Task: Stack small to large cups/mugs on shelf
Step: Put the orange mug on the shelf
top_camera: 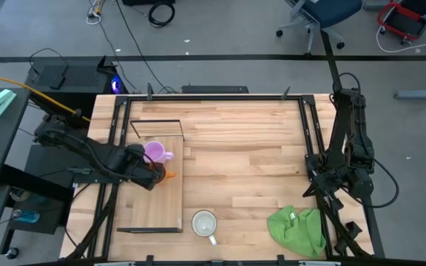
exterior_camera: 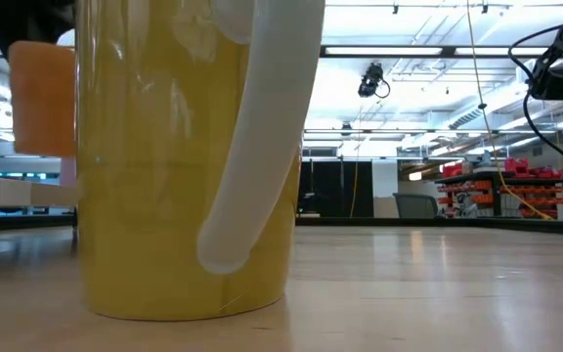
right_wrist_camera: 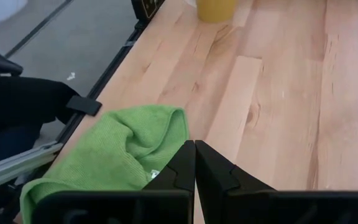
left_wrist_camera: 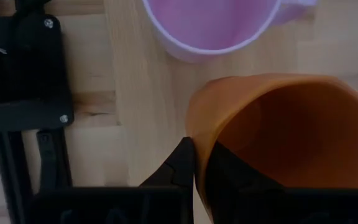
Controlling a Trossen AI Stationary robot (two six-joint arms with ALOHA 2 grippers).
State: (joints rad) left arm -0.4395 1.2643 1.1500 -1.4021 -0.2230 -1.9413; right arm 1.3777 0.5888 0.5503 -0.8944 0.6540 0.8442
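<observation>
My left gripper [top_camera: 151, 172] is over the light-wood shelf board [top_camera: 157, 203] and is shut on the orange mug [left_wrist_camera: 278, 137]. The light purple mug [top_camera: 155, 153] stands upright on the board just beyond it, and also shows in the left wrist view [left_wrist_camera: 210, 25]. The larger mug [top_camera: 204, 223], white inside and yellow outside [exterior_camera: 184, 156], stands on the table near the front edge, by the board's near right corner. My right gripper [right_wrist_camera: 195, 163] is shut and empty at the table's right side, above the edge of the green cloth [right_wrist_camera: 114, 158]. My left gripper pinches the orange mug's wall at its rim [left_wrist_camera: 196, 146], one finger inside [left_wrist_camera: 229, 177] and one outside [left_wrist_camera: 179, 165]. The fingers come from above, slanting in from the table's left. The mug is tilted, and in the low view [exterior_camera: 42, 98] it hangs clear above the board.
The shelf's thin black wire frame [top_camera: 157, 122] stands at the board's far end, another [top_camera: 150, 230] at its near end. The green cloth [top_camera: 298, 230] lies at the front right. The middle of the tabletop [top_camera: 250, 159] is bare wood. Black rails [top_camera: 309, 140] run along both sides.
</observation>
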